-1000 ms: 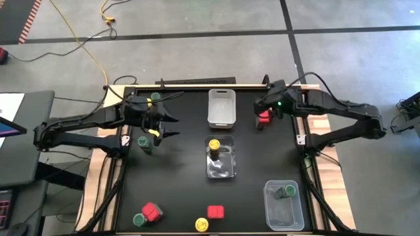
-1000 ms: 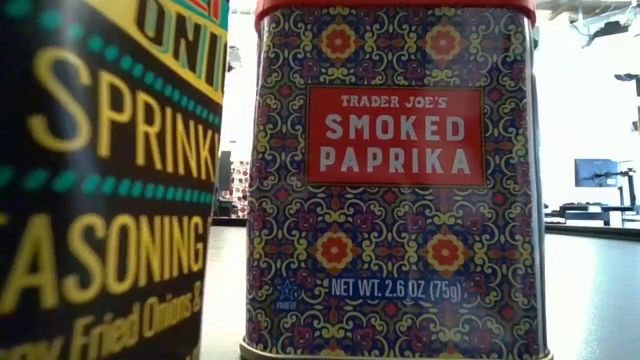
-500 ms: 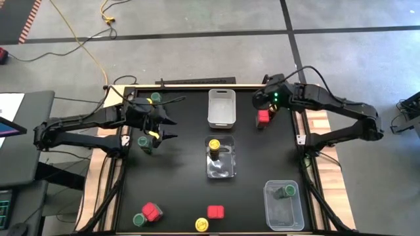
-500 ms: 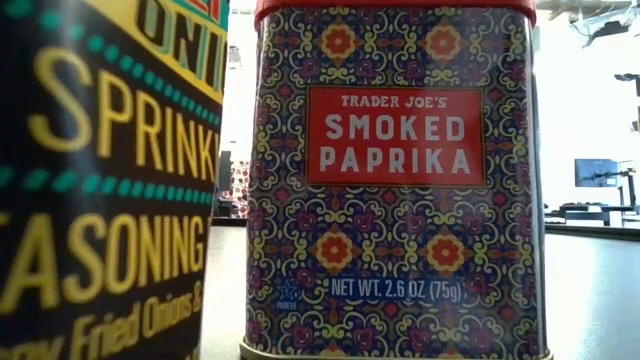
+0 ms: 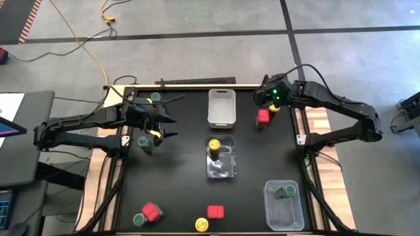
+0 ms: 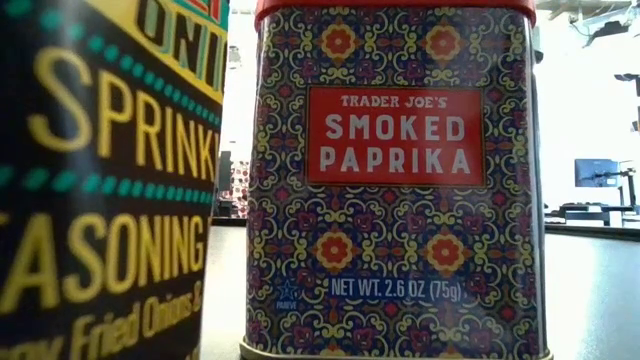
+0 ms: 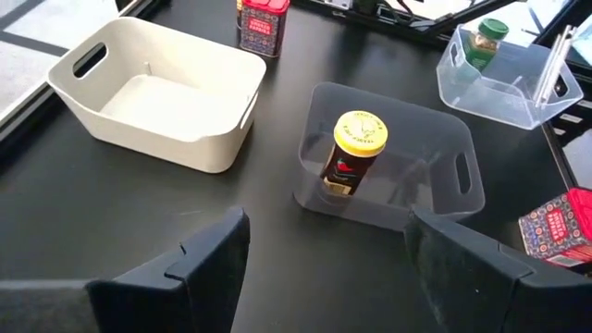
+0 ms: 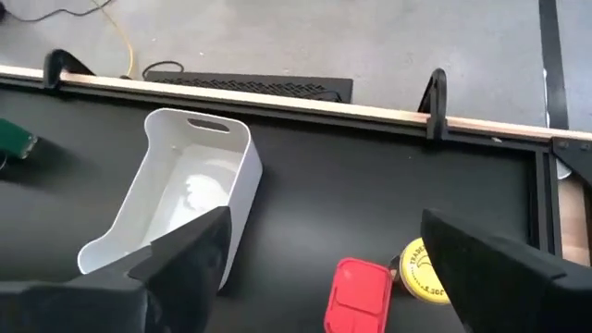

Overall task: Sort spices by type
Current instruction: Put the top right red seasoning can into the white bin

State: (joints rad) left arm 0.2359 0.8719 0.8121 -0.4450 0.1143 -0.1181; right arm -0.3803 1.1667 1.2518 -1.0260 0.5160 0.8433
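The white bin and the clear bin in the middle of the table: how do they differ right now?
The white bin is opaque with a cut-out handle and holds nothing; the clear bin is see-through and holds one upright yellow-lidded jar. From above, the white bin sits toward the table's far edge, the clear bin just nearer. Both are rectangular, open-topped and upright.

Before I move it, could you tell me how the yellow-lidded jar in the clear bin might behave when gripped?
The yellow-lidded jar looks rigid, probably glass, so likely firm yet slippery. Standing tall and narrow in the clear bin, it may tip if nudged, and roll once down.
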